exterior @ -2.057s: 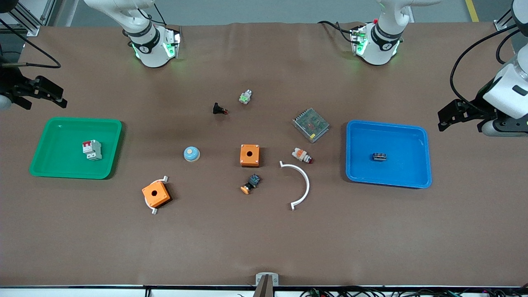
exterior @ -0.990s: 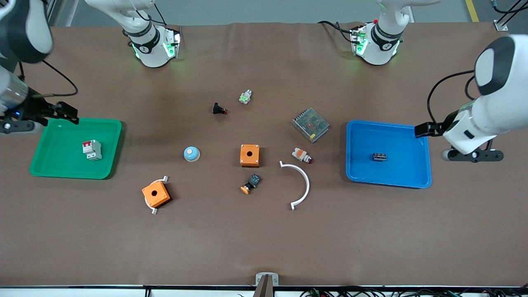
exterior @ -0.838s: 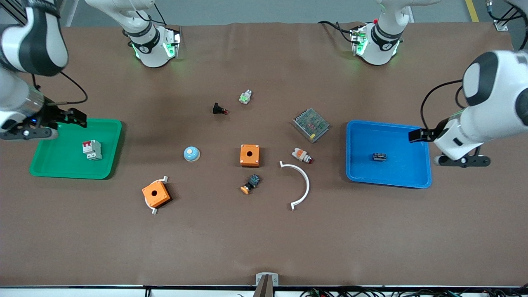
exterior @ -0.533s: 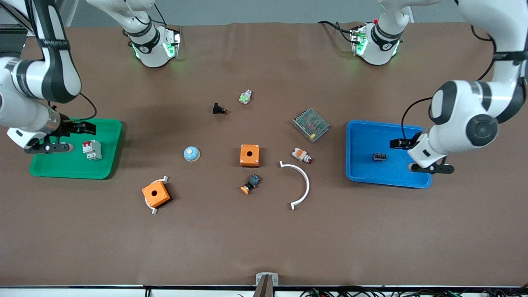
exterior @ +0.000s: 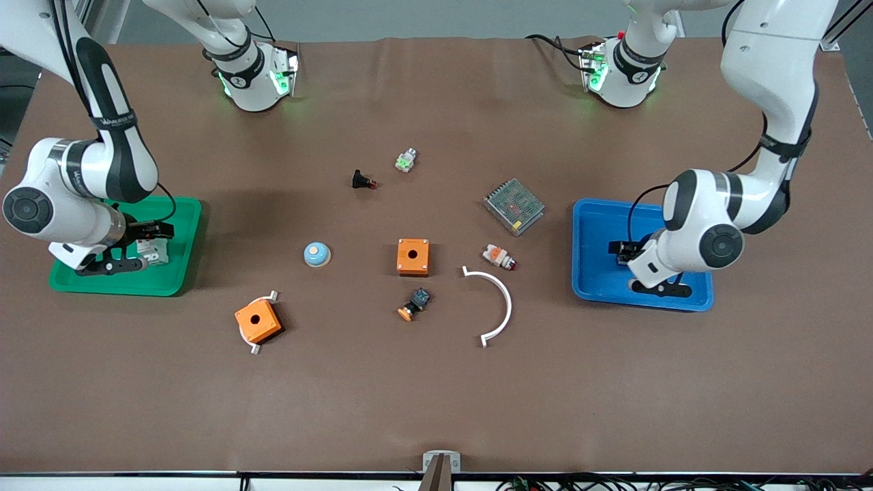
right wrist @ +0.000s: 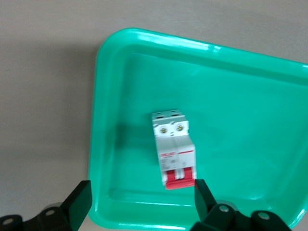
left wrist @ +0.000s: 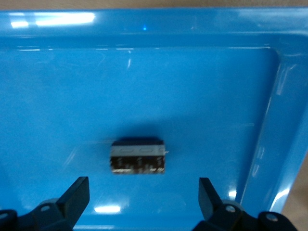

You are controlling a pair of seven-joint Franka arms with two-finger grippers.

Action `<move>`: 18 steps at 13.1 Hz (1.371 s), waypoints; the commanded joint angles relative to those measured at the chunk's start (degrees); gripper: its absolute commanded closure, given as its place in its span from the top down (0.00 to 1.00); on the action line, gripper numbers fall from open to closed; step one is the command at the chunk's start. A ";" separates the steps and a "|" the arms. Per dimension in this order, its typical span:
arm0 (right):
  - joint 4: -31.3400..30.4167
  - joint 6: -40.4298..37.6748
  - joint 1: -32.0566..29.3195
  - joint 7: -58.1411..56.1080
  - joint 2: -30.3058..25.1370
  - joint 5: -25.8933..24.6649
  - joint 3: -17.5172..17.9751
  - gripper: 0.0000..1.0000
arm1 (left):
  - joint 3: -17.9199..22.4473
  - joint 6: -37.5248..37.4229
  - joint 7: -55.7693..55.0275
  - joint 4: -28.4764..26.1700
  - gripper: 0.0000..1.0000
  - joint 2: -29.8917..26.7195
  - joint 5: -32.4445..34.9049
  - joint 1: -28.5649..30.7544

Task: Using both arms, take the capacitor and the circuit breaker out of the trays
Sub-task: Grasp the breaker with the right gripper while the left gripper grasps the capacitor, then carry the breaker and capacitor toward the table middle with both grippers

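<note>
The left gripper [left wrist: 140,204] hangs over the capacitor [left wrist: 138,157] in the blue tray [exterior: 593,283], jaws apart; the right gripper [right wrist: 139,204] (jaws likewise spread) hangs over the breaker [right wrist: 173,149] in the green tray [exterior: 181,273]

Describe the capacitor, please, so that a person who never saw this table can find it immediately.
Find the blue tray at the left arm's end of the table. The capacitor lies flat on its floor, the only thing in it, under the open left gripper. It is a tiny near-black block with a grey band and small pale marks, unlike the white, red-ended breaker in the green tray.
</note>
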 commanded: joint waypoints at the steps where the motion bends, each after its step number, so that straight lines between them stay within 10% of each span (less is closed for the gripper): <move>1: 1.92 1.64 -2.78 -0.98 2.88 -1.44 0.71 0.94 | -0.01 1.25 0.69 0.18 1.00 0.95 1.17 -0.05; 4: 1.92 4.36 -4.10 -3.79 4.72 -1.35 0.71 0.92 | -0.01 1.16 0.69 -0.08 0.97 1.30 3.63 0.04; 8: 1.83 8.49 -4.71 -5.28 7.27 -1.35 0.71 0.70 | -0.01 1.16 -0.19 -0.26 0.63 1.30 3.64 -0.05; 13: 2.01 9.47 -5.50 -9.94 8.16 -1.18 0.79 0.03 | -0.10 0.55 0.07 0.88 0.19 0.60 3.11 1.01; 18: 5.76 -0.67 -3.14 -10.92 3.60 -0.56 2.54 0.00 | -3.33 -2.97 -7.63 10.71 0.14 -0.10 -3.47 -0.83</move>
